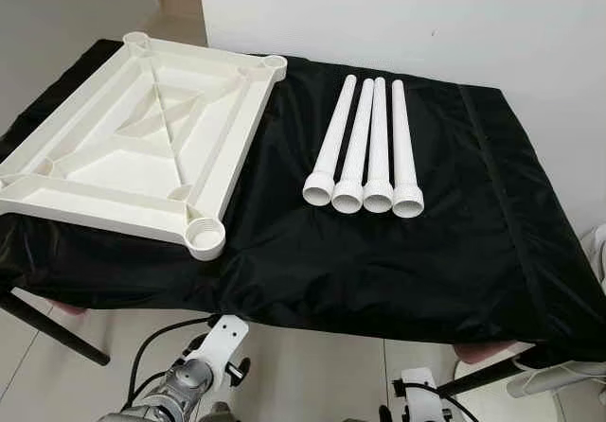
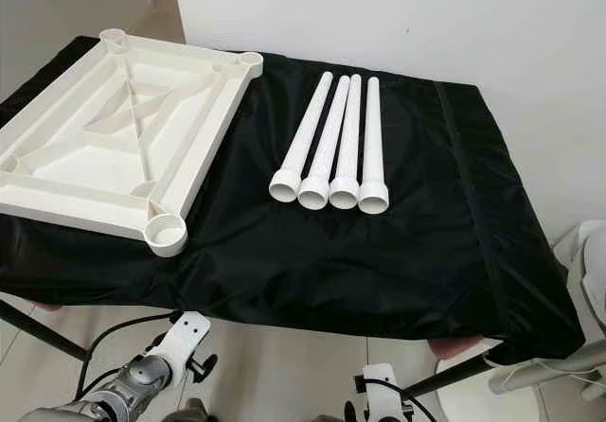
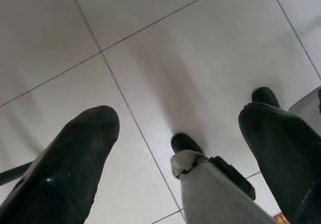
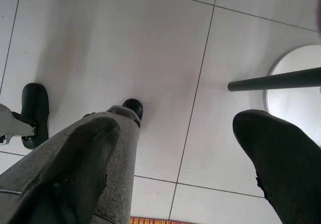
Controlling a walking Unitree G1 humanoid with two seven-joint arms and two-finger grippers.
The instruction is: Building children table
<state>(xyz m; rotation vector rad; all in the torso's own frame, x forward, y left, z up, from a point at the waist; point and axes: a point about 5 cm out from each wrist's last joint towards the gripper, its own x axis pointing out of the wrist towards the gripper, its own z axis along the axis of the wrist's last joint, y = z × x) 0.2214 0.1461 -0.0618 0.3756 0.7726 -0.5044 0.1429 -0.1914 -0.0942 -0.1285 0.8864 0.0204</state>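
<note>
A white plastic tabletop (image 1: 114, 171) lies upside down on the left of a black-covered table, showing its ribs and round corner sockets (image 1: 205, 236). Several white tube legs (image 1: 365, 143) lie side by side to its right, wide ends toward me. Both arms hang idle below the table's front edge. The left gripper (image 3: 183, 118) is open over the tiled floor, with nothing between its fingers. The right gripper (image 4: 178, 124) is also open and holds nothing. The left wrist (image 1: 204, 360) shows at the bottom of the head views.
The black cloth (image 1: 379, 261) hangs over the table's front edge. A white wall stands close behind the table. Dark table struts (image 1: 47, 327) slant down to the floor on either side. A white object (image 2: 587, 271) stands at the right. My own feet (image 4: 133, 108) are on the tiles.
</note>
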